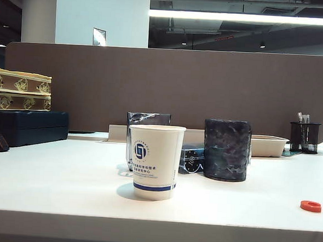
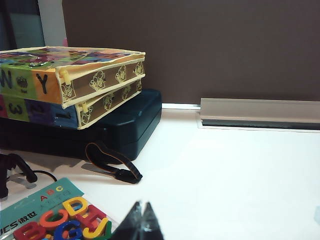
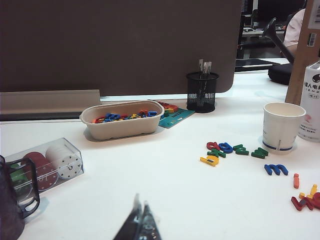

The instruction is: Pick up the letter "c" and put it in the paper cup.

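Observation:
The letter "c" is a small flat red-orange piece lying on the white table near its front edge, far right in the exterior view. The paper cup, white with a round blue logo and a blue band, stands upright mid-table, well left of the letter. Neither arm shows in the exterior view. My left gripper is shut and empty above bare table. My right gripper is also shut and empty, over bare table. I cannot pick out the letter "c" in either wrist view.
A dark mottled holder stands behind the cup, with a beige tray and a mesh pen holder further back. Stacked boxes sit on a dark case at left. Loose letters and another white cup lie right. A letter pack lies by the left gripper.

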Available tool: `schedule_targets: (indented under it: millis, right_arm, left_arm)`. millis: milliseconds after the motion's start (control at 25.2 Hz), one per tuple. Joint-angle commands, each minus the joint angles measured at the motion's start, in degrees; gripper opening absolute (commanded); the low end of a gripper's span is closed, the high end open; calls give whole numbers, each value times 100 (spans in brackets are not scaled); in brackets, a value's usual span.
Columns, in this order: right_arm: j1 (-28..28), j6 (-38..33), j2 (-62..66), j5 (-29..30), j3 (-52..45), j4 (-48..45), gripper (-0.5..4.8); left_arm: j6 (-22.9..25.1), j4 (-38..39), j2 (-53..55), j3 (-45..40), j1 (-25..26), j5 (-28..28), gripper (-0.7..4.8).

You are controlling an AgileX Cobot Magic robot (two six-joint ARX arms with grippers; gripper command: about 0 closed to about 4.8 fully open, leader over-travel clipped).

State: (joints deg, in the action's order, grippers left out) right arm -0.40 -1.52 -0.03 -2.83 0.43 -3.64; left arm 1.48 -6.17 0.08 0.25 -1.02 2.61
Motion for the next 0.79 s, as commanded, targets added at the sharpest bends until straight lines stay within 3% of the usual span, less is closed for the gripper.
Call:
schedule_targets:
  millis: [40,476,594,793]
  right_arm:
    - [2,-22,2,20,2,-39,-5]
    - [2,-24,2,17,2,13,-5]
    - [2,-160,2,17,2,74,-5]
    - [2,-632,2,20,28,-7,-5]
  left_arm:
    - [4,-9,2,13,2,13,-3]
    - [-85,17,2,11,2,-79,-3]
    - [-369,13,2,13,2,-498,-3]
    - [-411,15,2,90,0,-1272,-4]
